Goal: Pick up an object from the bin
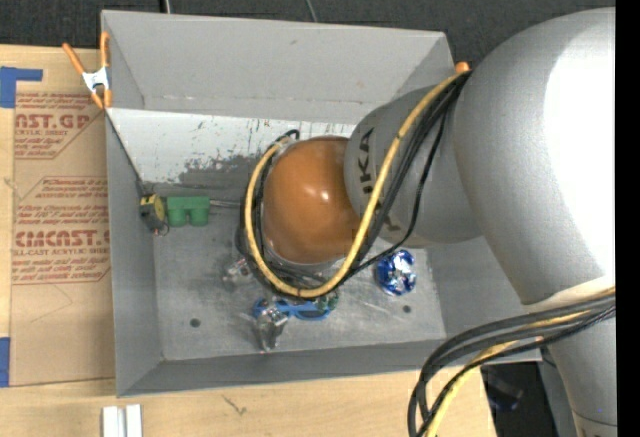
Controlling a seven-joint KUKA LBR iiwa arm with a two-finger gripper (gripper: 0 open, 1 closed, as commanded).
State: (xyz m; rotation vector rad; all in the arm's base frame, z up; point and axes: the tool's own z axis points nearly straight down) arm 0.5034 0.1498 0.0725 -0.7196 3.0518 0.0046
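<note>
My gripper (253,300) reaches down to the bin floor below the orange dome, near the front middle. Its two metal fingertips (237,272) stand apart, so it is open, and I see nothing between them. A small blue thing (293,309) lies right beside the nearer fingertip, partly hidden by the cables; I cannot tell whether it touches the finger. A blue and white crumpled ball (397,272) rests on the floor to the right of the gripper.
A green block (187,211) with a black and yellow piece at its left end lies by the bin's left wall. The arm and its orange dome cover the middle and right of the bin. Bare floor lies between the green block and the gripper.
</note>
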